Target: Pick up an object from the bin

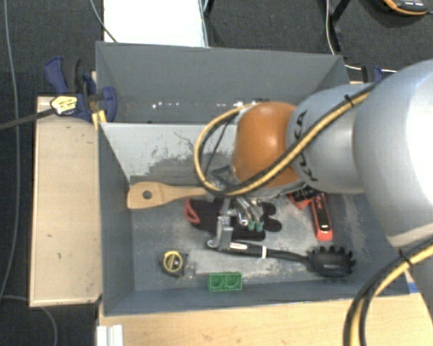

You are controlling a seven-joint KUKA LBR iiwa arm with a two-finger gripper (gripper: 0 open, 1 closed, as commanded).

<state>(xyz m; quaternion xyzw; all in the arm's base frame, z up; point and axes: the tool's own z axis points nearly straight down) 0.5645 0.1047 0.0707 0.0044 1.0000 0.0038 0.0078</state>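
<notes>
Near the middle of the bin (115, 215), you can see the gripper (234, 231) hanging low. It sits right over a lumpy black and red thing (199, 211). That thing is mostly dark. It has a red patch on its 9 o'clock end and a black bump poking out at its 3 o'clock end. The gripper hides the middle of it, so you cannot tell just what it is. You also cannot make out if the gripper is spread wide or pinched tight, or if it has hold of anything.

Just at 6 o'clock from the gripper lies a long black spoon (289, 255). Its thin handle starts close under the gripper, and its round head with slots points to 4 o'clock in the bin.

At 9 o'clock lies a wooden spatula (159, 194), with a small hole in its wide end. At 7 o'clock sits a little round yellow tape measure (172, 261). At 6 o'clock, near the front wall, is a green toy brick (224, 282). At 3 o'clock lies a red and black tool (322, 218).

Above the gripper you see the round orange cover (263, 146) on the big grey arm (375, 143).
</notes>
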